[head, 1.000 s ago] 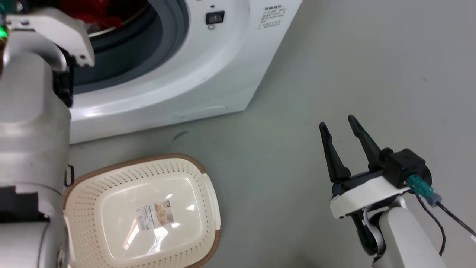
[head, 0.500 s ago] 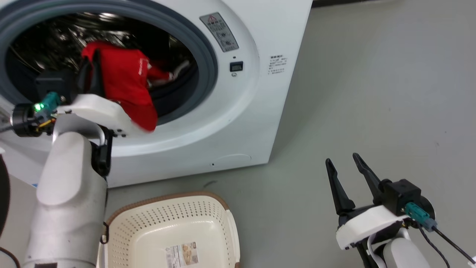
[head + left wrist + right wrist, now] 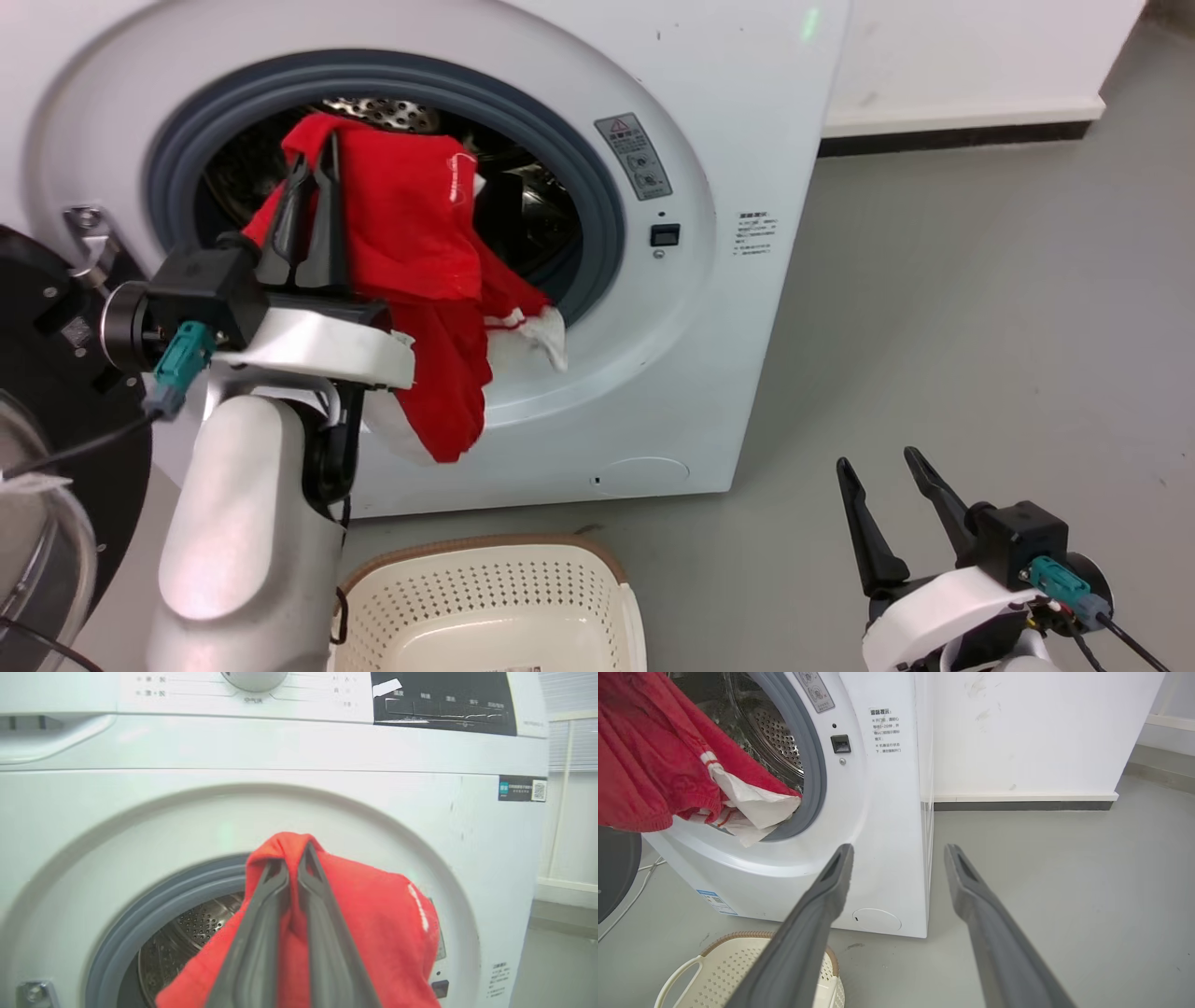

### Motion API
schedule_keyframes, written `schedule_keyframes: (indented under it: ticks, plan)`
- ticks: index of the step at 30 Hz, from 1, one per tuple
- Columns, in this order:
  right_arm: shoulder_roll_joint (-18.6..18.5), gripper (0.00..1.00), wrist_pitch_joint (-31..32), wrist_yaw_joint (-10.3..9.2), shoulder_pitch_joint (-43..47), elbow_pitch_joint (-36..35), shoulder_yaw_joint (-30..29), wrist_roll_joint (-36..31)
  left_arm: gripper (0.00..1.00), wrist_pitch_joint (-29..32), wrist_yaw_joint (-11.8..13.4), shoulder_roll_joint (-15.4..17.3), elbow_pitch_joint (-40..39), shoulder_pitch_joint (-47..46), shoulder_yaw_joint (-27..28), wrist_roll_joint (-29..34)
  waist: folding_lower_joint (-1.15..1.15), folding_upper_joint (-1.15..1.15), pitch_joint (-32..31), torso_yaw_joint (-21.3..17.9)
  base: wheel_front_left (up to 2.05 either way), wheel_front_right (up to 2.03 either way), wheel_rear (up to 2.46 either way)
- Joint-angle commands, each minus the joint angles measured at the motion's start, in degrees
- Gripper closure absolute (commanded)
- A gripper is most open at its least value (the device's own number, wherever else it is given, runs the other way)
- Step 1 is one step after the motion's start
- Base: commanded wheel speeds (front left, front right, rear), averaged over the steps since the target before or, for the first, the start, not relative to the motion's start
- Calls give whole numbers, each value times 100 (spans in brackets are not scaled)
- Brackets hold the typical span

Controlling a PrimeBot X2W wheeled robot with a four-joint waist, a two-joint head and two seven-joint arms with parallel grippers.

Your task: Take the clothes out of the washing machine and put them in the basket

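Dangling jersey (image 3: pixel 411 215), long axis vertical

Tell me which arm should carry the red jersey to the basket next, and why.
Left. The left gripper is shut on the jersey, which hangs out of the washing machine, with the basket on the floor below. The right gripper is open, empty, off to the side.

Bright, diffuse light, shadows soft. Head view sharp; small green flare at top right of the washing machine (image 3: pixel 738 121), sheen on the left forearm (image 3: pixel 243 560). Left wrist view hazy, washed out. Right wrist view crisp far off; right gripper (image 3: pixel 899 848) blurred up close.
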Motion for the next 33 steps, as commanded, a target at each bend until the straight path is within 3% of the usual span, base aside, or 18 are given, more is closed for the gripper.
schedule_keyframes:
  ticks: [1,13,18,24,33]
  plan:
    - [6,0,33,-4,84,-76,-18,-40,100,-15,-28,-38,-255,125,-51,32,2,0,-91,100,0,0,0]
    - [6,0,221,-4,326,-344,-130,-21,100,480,180,-159,-2761,1173,-355,36,2,0,-157,358,0,0,0]
    - [6,0,271,-4,311,-424,-126,-53,100,773,344,-220,-3292,1898,-454,-67,2,0,-98,411,0,0,0]
    - [6,0,311,-3,236,-505,-123,-89,100,900,581,-327,-2966,2875,-652,-237,2,0,64,471,0,0,0]
    - [6,0,294,-3,127,-521,-121,-88,100,449,816,-412,-1213,3600,-935,-672,2,0,368,633,0,0,0]
